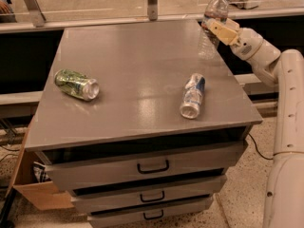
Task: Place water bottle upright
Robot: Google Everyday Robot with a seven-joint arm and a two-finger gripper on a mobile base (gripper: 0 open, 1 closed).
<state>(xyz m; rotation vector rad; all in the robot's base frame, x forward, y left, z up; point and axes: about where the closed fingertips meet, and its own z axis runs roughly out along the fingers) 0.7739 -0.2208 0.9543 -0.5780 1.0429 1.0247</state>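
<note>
Our tool [216, 26] grips the water bottle [208, 44] upright at the worktop's [142, 80] one-o'clock edge, where releasing askew could topple it.

Lab/workshop: metal drawer cabinet [99, 174], glass partition [95, 1]; gripper [213, 26] holds water bottle [216, 6] at far-rt corner.

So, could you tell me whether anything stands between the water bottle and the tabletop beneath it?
Nothing visible does. The water bottle is upright at the far right corner of the table, the gripper against it; the crushed can and green can lie nearer the front.
</note>
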